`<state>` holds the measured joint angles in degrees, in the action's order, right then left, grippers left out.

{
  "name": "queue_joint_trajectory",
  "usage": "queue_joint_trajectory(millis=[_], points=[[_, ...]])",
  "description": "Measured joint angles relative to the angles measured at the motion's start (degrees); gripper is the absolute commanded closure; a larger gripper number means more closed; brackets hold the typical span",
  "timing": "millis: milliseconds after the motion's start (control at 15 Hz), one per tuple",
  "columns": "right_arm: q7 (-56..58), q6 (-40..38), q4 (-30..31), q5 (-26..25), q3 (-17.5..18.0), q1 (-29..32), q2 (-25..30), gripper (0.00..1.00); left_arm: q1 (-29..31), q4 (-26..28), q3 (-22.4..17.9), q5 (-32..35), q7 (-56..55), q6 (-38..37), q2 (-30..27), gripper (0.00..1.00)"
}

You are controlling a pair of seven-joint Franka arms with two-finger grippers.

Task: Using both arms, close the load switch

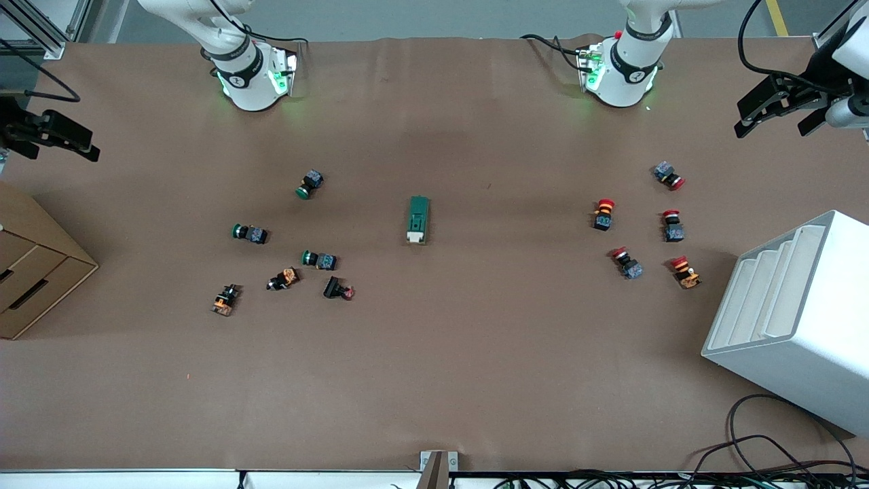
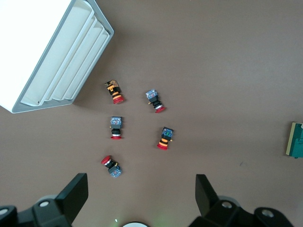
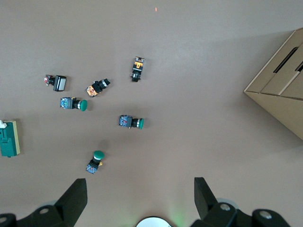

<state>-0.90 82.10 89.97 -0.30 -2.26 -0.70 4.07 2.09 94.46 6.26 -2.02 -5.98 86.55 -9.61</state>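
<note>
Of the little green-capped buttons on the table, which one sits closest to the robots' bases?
The green push button lying farthest from the front camera, nearest the right arm's base. The other two green-capped ones lie nearer the camera, beside the orange-bodied parts.

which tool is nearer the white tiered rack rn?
Left. The left tool hangs open above the table edge by the white tiered rack; the right tool, also open, waits at the cardboard box's end.

A brown table [image 1: 434, 380] carries the load switch [image 1: 418, 219] at frame center, green push buttons [image 1: 310, 184] left, red ones [image 1: 603, 214] right, a white rack [image 1: 801, 319] lower right.
</note>
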Motion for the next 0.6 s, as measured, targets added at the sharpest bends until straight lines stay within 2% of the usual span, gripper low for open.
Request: queue_joint_trajectory(millis=[600], points=[[0.00, 0.35, 1.51, 0.08, 0.16, 0.89, 1.73, 0.00, -0.33, -4.70, 0.00, 0.00, 0.00, 0.63, 5.39, 0.00]])
